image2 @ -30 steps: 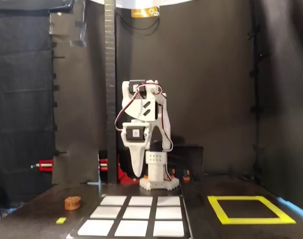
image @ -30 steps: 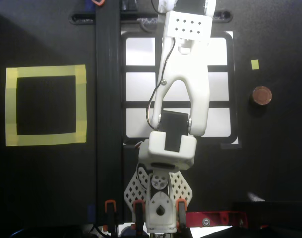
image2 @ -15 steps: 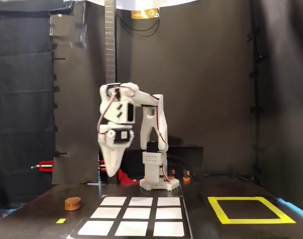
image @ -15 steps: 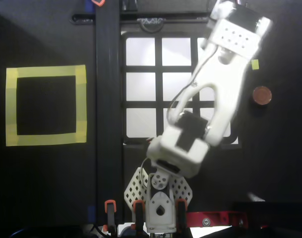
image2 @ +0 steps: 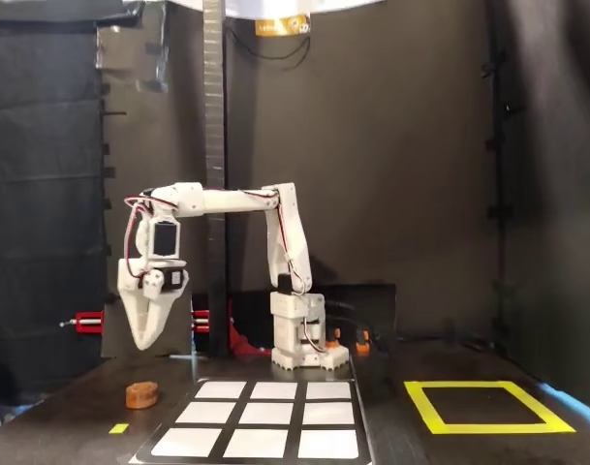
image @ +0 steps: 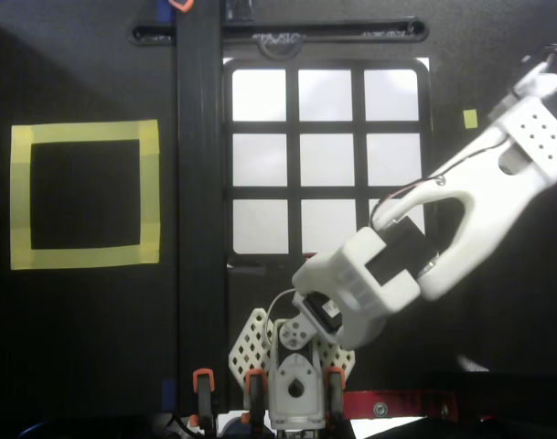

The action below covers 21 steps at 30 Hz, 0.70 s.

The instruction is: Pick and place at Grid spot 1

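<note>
One arm reaches sideways, pincer pointing down, empty, fingers together, above the table.

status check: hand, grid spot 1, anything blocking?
White hand hanging above small brown object, empty, looks shut. Glowing white upper-left grid cell bare. Nothing in the way.

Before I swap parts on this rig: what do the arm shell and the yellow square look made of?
The arm looks like matte white plastic, probably 3D-printed: blocky, seamed shells. The yellow square looks like tape: flat strips overlapping at the corners, slightly uneven edges.
</note>
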Tool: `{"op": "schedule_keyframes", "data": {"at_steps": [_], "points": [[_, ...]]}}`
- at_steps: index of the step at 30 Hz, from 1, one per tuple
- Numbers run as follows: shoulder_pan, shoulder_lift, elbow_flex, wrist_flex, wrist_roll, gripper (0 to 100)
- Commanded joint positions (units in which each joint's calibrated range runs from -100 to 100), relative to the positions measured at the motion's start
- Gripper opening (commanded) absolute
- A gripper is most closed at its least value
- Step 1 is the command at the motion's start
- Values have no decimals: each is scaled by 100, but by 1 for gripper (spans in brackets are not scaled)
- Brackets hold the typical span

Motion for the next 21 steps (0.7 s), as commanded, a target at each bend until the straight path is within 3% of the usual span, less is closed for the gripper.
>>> {"op": "schedule_keyframes", "data": {"at_steps": [1, 4, 6, 7, 14, 21], "points": [[89, 94, -423, -32, 122, 0], [89, 120, -432, -32, 181, 3], [89, 120, -432, -40, 239, 28], [97, 120, -432, -40, 244, 35], [156, 266, -432, -115, 293, 36], [281, 1330, -423, -945, 366, 35]]}}
